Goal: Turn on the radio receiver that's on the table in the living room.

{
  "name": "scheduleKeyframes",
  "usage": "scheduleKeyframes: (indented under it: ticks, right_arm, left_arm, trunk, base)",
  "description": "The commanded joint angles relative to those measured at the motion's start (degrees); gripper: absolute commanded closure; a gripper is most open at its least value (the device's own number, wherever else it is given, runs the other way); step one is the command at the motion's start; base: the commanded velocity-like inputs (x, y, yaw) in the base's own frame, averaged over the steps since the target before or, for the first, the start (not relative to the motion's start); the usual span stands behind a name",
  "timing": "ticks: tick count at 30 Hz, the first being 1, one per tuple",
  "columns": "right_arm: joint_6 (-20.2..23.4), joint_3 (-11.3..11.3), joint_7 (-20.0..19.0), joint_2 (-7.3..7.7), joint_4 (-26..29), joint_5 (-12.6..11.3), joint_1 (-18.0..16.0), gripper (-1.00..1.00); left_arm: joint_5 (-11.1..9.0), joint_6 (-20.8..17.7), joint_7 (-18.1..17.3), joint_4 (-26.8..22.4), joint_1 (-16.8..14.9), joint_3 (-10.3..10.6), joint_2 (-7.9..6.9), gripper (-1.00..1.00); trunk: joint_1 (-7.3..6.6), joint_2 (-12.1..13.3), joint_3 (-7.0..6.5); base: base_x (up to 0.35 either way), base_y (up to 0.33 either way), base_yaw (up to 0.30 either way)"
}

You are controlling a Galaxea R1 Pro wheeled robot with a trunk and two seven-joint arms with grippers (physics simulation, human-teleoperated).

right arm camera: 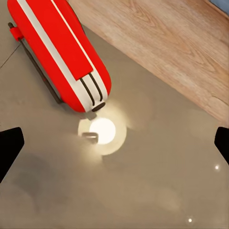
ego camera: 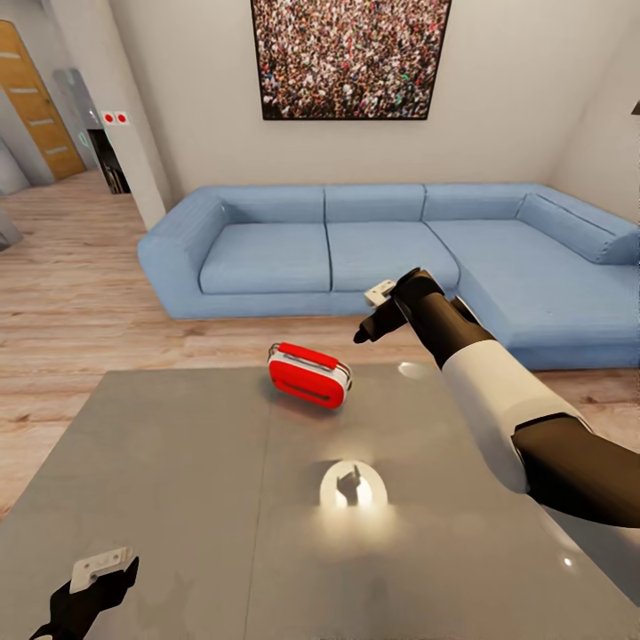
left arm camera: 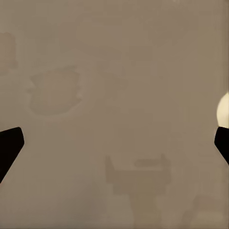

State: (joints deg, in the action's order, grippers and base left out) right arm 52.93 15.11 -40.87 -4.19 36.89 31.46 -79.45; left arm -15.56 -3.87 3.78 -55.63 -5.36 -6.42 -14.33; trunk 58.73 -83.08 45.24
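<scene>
**Observer:** What do you have in front of you, from the big things down?

**Operator:** I am in the living room, with the blue sofa (ego camera: pixel 373 244) ahead and the crowd picture (ego camera: pixel 349 55) on the wall above it. The table (ego camera: pixel 178 498) takes the lower half of my head view, and its grey top is very glossy. The radio receiver (ego camera: pixel 309 374) stands toward the far edge of the table, upright, with its handle on top.

**Observer:** And the arms?

**Operator:** The right gripper (ego camera: pixel 378 322) hangs in the air to the right of the radio and a little beyond it, not touching it. From its wrist camera I see the two fingertips far apart at the frame edges — so it is wide open and holds nothing. The left gripper (ego camera: pixel 89 591) is low at the near left corner, also spread wide, above bare table top.

**Observer:** What can go wrong?

**Operator:** The radio is light, I think, and near the far edge. If I press from the side, it may slide over the smooth top and fall on the wood floor (ego camera: pixel 80 267). Also I cannot find the dial from here — it may face away. And the bright lamp reflection (right arm camera: pixel 103 131) beside the radio can fool my depth, so I could hit the table instead.
</scene>
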Motion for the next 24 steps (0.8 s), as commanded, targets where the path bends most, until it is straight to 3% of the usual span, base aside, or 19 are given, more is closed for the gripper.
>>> scheduleKeyframes:
  ticks: [1, 15, 24]
  right_arm:
    - [0.0, 0.0, 0.0, -0.01, 0.0, 0.0, 0.0, -1.00]
    - [-2.3, 0.1, 0.0, -0.03, -0.1, -0.1, 0.0, -1.00]
    - [-2.4, 0.1, 0.0, -0.03, -0.1, -0.1, 0.0, -1.00]
  left_arm:
    - [0.0, 0.0, 0.0, 0.0, 0.0, 0.0, 0.00, -1.00]
    - [0.0, 0.0, 0.0, 0.0, 0.0, 0.0, -0.02, -1.00]
    - [0.0, 0.0, 0.0, 0.0, 0.0, 0.0, 0.00, -1.00]
  trunk:
    - [0.00, 0.0, 0.09]
    - [0.00, 0.0, 1.38]
    - [0.00, 0.0, 1.47]
  base:
    - [0.000, 0.000, -0.070]
    - [0.000, 0.000, -0.031]
    - [0.000, 0.000, -0.007]
